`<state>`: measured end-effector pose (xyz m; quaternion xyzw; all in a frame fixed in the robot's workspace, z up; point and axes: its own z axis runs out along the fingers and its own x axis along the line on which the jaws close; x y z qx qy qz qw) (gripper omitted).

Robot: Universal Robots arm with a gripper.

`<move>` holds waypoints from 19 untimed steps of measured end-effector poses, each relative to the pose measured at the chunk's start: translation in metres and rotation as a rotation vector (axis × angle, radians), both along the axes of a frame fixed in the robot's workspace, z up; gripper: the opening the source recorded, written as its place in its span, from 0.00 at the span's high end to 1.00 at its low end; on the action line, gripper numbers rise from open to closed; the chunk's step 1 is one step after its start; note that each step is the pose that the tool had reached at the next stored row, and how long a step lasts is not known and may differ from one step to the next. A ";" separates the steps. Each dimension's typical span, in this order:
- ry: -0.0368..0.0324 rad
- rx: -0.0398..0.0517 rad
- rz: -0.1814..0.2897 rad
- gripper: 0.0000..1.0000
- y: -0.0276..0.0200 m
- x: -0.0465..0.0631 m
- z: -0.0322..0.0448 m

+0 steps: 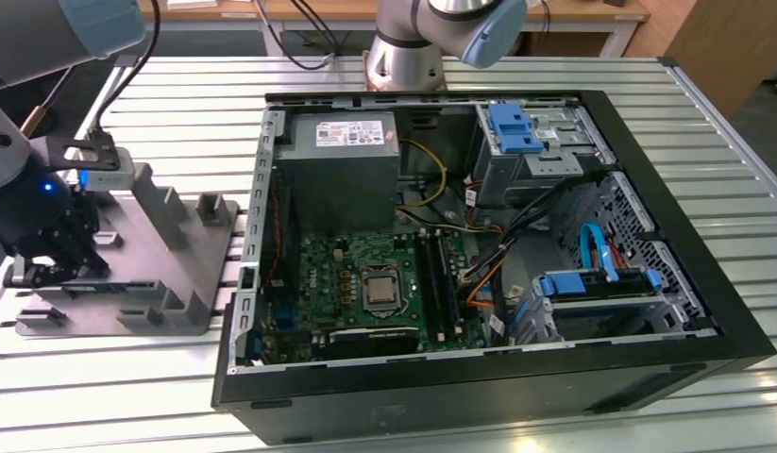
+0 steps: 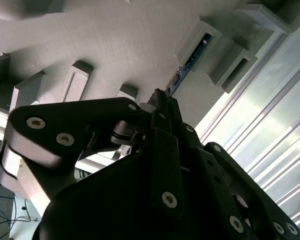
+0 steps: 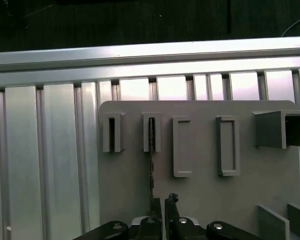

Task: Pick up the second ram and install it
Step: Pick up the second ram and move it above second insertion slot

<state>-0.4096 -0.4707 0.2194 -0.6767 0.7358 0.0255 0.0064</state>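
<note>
End effector [image 3: 163, 202] hides one end of the second ram [image 3: 151, 160].

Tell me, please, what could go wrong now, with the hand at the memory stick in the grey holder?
1. The second ram stands on edge in a narrow slot of the grey holder; if the hand pulls it crooked, it may jam or bend.
2. Neighbouring holder blocks stand close beside it; the hand could knock them.
3. Cables lie close to the motherboard's memory slots and might snag the stick.
</note>
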 end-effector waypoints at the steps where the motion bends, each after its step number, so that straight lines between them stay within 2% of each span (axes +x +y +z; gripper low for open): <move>1: 0.0000 0.0000 0.000 0.83 0.0000 0.000 0.0000; 2: 0.0000 0.0000 0.000 0.77 0.0000 0.000 0.0000; 3: 0.0001 0.0000 0.000 0.77 0.0000 0.000 0.0000; 4: 0.0000 0.0000 0.000 0.70 0.0000 0.000 0.0000; 6: -0.0001 0.0001 0.000 0.70 -0.0007 0.000 -0.0003; 11: 0.0022 -0.0005 0.008 0.70 -0.0071 0.000 -0.0041; 19: 0.0040 -0.0006 0.052 0.70 -0.0079 0.000 -0.0185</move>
